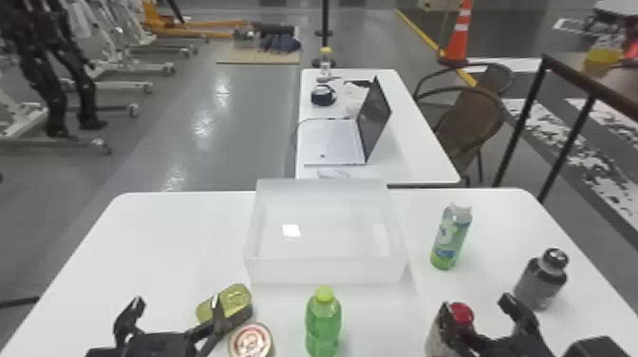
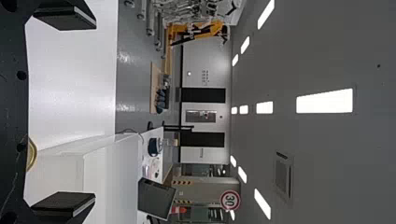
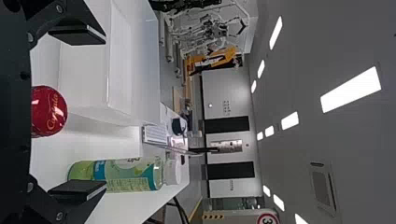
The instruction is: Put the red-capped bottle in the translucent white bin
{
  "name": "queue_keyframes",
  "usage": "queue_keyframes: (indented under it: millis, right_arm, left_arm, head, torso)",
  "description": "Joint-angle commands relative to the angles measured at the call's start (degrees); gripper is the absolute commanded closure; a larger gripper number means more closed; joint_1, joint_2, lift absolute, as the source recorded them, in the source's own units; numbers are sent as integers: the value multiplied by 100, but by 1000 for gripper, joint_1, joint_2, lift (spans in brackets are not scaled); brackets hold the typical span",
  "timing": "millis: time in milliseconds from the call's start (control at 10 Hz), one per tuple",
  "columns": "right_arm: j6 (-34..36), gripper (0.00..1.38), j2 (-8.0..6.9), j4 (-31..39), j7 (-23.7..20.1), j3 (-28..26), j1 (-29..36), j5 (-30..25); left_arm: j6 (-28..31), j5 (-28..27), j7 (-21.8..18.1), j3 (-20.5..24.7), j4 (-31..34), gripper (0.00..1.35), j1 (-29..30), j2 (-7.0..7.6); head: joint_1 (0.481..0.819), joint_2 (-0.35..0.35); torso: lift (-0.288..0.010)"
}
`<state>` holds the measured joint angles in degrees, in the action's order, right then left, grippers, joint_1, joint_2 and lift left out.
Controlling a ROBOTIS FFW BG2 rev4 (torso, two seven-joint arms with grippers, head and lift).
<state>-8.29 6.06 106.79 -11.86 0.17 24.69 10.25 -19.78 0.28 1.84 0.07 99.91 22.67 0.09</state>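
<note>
A lime-capped green bottle [image 1: 323, 325] stands near a round tin [image 1: 250, 342].

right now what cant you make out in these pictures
- Red-capped bottle: in the head view, its body is partly behind a finger of the right gripper, its base below the bottom edge.
- Round tin: cut off by the head view's bottom edge.
- Gold-lidded tin: partly behind a finger of the left gripper, head view.

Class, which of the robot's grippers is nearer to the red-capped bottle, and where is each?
Right. The right gripper is at the red-capped bottle, open fingers on either side of it; the left gripper is farther left, beyond the lime-capped bottle.
</note>
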Motion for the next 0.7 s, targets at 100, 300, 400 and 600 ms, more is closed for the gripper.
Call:
queue_keyframes:
  millis: [100, 300, 400, 600]
  right_arm:
    - [3, 196, -8, -9, 0, 0, -17, -23]
    - [-6, 196, 0, -44, 0, 0, -35, -23]
    - [-15, 196, 0, -44, 0, 0, -35, -23]
    - [-129, 196, 0, -159, 0, 0, -70, -31]
  left_arm:
    - [35, 33, 0, -7, 2, 18, -9, -24]
    - [44, 42, 0, -7, 2, 18, -9, -24]
    - [44, 51, 0, -16, -7, 18, -9, -24]
    - [53, 60, 0, -16, -7, 18, -9, -24]
  head:
    - [549, 0]
    - [549, 0]
    - [549, 0]
    - [549, 0]
  torso:
    - [-100]
    - [-100]
    - [-100]
    - [-100]
